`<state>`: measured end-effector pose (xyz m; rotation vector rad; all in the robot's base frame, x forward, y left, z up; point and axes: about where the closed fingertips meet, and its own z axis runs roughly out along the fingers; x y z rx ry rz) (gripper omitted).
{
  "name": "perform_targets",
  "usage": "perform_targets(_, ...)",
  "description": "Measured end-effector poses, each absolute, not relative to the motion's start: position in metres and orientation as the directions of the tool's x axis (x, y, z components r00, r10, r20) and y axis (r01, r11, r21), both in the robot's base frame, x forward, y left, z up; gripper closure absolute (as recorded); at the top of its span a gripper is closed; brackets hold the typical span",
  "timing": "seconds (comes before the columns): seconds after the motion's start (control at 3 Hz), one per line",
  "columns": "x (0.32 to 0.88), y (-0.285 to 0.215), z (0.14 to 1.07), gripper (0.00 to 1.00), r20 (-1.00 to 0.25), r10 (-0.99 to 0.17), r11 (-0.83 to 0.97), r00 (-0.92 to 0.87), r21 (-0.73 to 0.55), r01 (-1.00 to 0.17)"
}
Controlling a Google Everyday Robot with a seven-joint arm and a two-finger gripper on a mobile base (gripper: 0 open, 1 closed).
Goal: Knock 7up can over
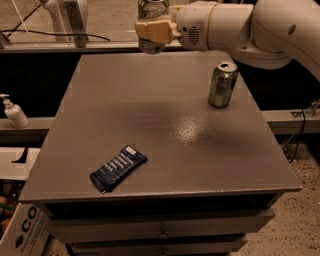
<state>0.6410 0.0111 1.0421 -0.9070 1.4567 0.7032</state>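
The white robot arm (260,25) is reaching in from 3 o'clock, putting its tan-fingered gripper (152,34) over the far edge of the grey square table (150,100), at about 12 o'clock. The small whitish-silver 7up can with green lettering (153,7) is sitting between the fingers, upright, cut off by the top of the view. It looks lifted clear of the tabletop, probably so it can be set down or tipped onto its side. The gripper is looking narrow, with its fingers pressing the can's lower body. The can is not knocked over yet.

A darker green drink can with a silver top (222,85) is standing upright at 2 o'clock, well apart from the gripper and not the target. A flat dark-blue snack packet (118,168) is lying at 7 o'clock near the front edge. A white pump bottle (14,111) is standing off the table at 9 o'clock.
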Motion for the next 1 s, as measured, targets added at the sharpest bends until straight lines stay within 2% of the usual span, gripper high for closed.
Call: perform_targets(1.0, 0.637, 0.012, 0.99, 1.0, -0.862, -0.5, 0.412, -0.081, -0.154, -0.898)
